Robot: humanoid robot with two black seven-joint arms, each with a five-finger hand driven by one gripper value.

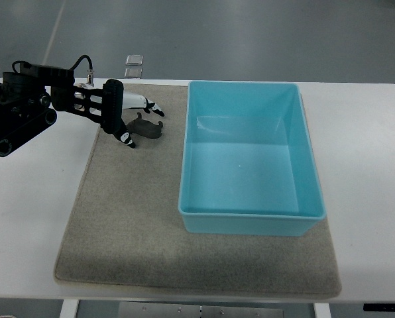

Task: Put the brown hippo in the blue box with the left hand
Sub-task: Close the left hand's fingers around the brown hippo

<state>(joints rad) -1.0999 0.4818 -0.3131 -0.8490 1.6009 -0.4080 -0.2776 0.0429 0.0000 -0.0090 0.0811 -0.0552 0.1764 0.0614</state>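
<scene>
— The left hand (128,119)?
— Fingers spread, reaching over the brown hippo (146,128), not clasping it.
— And the hippo?
— On the grey mat (131,218), just left of the empty blue box (250,205).

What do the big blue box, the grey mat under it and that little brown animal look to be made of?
The light blue rectangular box looks like smooth moulded plastic: glossy floor reflections, rounded rim. The grey-beige mat seems felt or short carpet, matte and speckled. The small dark brown hippo figure may be rubber or plastic; it is too small to tell.
</scene>
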